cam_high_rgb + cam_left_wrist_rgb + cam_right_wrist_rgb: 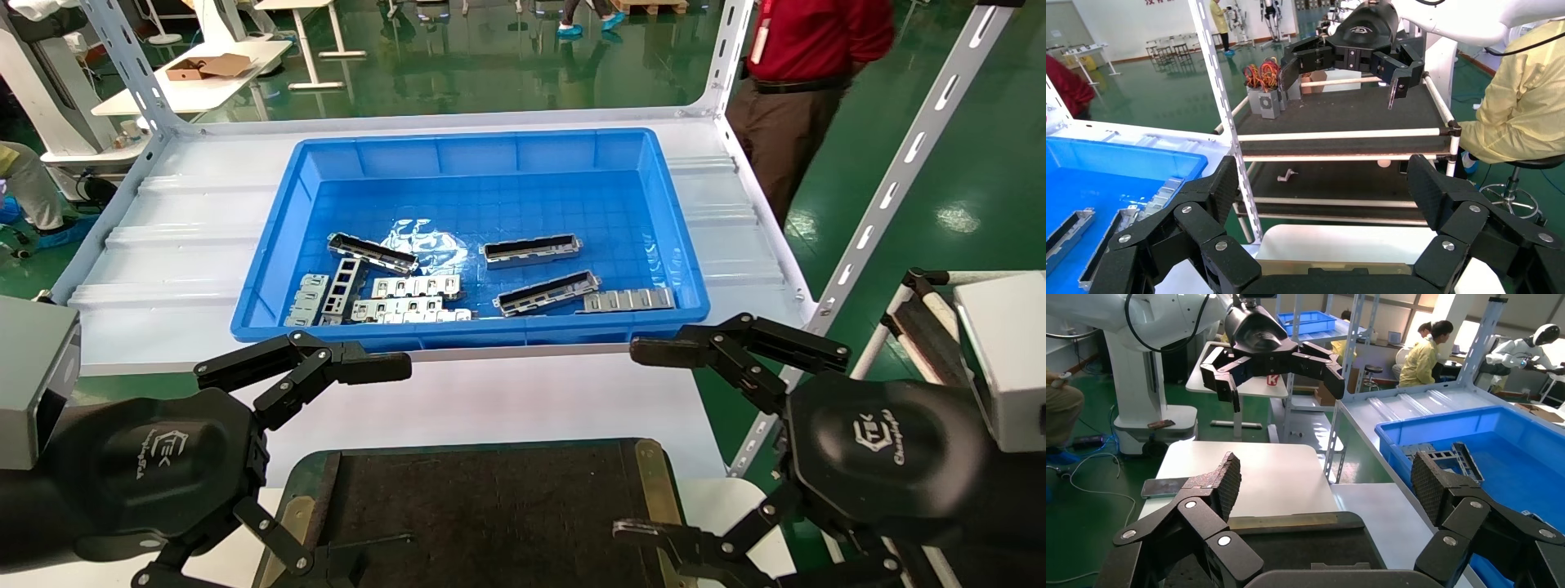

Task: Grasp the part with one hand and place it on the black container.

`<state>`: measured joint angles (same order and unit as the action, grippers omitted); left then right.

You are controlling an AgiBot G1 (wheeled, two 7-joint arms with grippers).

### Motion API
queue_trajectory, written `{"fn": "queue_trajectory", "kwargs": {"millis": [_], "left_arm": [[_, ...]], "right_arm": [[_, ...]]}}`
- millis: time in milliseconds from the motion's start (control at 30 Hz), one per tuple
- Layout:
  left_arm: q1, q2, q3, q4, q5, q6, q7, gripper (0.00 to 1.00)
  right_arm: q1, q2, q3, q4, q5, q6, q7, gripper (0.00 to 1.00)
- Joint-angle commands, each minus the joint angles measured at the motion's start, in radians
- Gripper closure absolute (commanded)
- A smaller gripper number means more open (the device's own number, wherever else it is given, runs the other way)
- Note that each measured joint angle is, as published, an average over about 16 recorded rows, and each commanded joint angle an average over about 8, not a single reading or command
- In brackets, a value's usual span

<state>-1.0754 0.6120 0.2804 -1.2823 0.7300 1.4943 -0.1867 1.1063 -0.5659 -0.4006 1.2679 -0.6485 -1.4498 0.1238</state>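
Closest to the lens, two black multi-fingered robot hands with thin jointed fingers flank the view: the left hand (245,457) at the desk's near left corner and the right hand (784,457) off its near right corner, both with fingers spread wide and nothing in them. Between them, against the near edge, lies the wide flat black container (482,506) with its matte dark surface, green rim and brass side strips, and it carries no part. Further back, mid-desk, sits the blue plastic bin (470,151), and there's our target: three long silver-grey metal channels with dark hollows. One part (546,293) lies toward the bin's near wall, right of centre, slightly angled; another channel (532,250) rests just beyond it, and a third channel (373,253) lies toward the left. Flat silver slotted plates (413,287) crowd the left one, with another plate (629,300) just beside our target's right end. Judging by looks, this part is stiff, light sheet metal, smooth and probably slippery, so pinching across its long side walls near mid-length seems soundest; the end tabs look too small to hold. That neighbouring plate could get snagged.
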Motion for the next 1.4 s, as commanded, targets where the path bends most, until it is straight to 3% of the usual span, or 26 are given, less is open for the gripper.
{"fn": "queue_trajectory", "kwargs": {"millis": [33,1400], "left_arm": [[0.000,0.000,0.000,0.000,0.000,0.000,0.000,0.00],[-0.010,0.005,0.000,0.007,0.009,-0.011,0.004,0.00]], "right_arm": [[0.000,0.000,0.000,0.000,0.000,0.000,0.000,0.00],[0.000,0.000,0.000,0.000,0.000,0.000,0.000,0.00]]}}
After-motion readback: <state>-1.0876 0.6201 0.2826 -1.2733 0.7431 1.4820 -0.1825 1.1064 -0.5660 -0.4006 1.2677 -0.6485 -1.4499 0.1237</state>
